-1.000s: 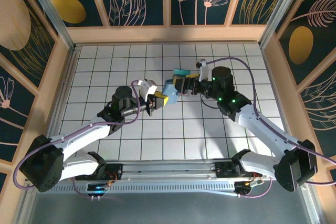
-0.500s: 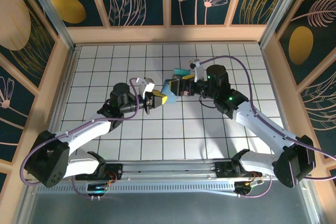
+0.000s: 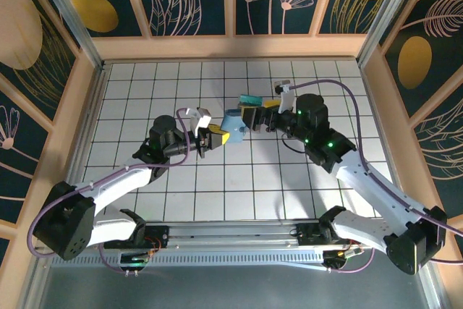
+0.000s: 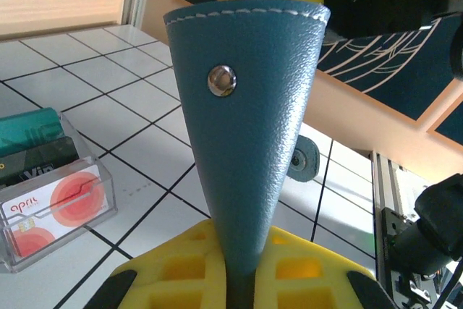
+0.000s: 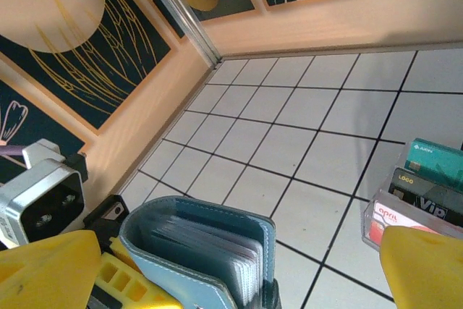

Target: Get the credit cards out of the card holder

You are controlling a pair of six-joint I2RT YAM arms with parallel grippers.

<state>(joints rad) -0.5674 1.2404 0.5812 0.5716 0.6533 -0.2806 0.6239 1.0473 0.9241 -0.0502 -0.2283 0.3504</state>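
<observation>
**Card holder clamped, cards seemingly partly out**

The left gripper [image 4: 242, 280] has its jaws shut tight on one end of the card holder [image 4: 242, 106]. The right gripper [image 5: 231, 280] stands wide apart around the holder's open side and grips nothing. Nearby, credit cards [image 5: 434, 157] in teal, dark and whitish-pink stand in a clear tray [image 5: 372, 226], so some are probably out. Pale sleeve edges fill the holder. Whether any cards remain inside is too blurred to tell.

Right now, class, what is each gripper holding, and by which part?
The left gripper pinches the card holder by the edge opposite its stitched end. The right gripper is open, holding nothing.
</observation>
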